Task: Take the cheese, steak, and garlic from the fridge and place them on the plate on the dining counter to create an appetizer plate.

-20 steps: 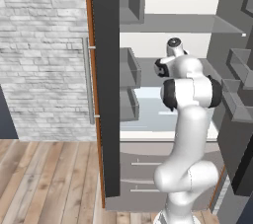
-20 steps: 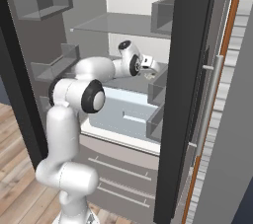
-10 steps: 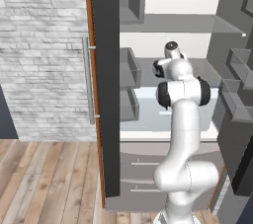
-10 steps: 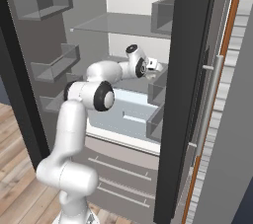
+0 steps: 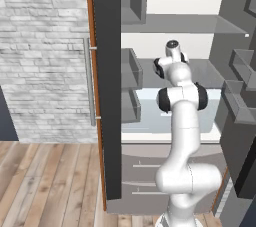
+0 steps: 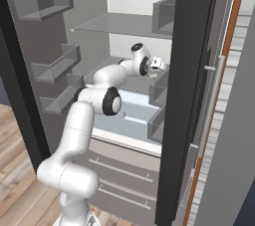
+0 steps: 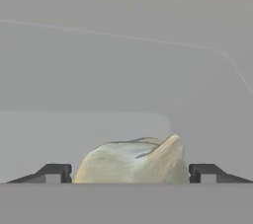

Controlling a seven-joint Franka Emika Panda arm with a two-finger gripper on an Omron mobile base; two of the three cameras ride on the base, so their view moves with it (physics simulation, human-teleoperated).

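Observation:
In the hand view, the garlic [image 7: 132, 161], a pale cream bulb, sits between my two dark fingertips [image 7: 55, 172], which flank it closely on either side. My gripper [image 7: 129, 173] is closed around it. The arm reaches deep into the open fridge [image 5: 200, 73], and the hand [image 6: 156, 64] is over the middle shelf, beside a door bin. From the left base view, the hand [image 5: 160, 67] is low over the same grey shelf. The cheese, steak, plate and dining counter are out of view.
Open dark door with bins [image 5: 131, 68] stands left of the arm, another door with bins [image 6: 55, 65] on the other side. A pale blue box [image 6: 130, 111] lies under the shelf, grey drawers [image 5: 145, 166] below it. A glass shelf [image 6: 119, 23] spans above the hand.
The arm has stretched further into the fridge and the hand has swung in towards the back of the middle shelf. The base has not moved.

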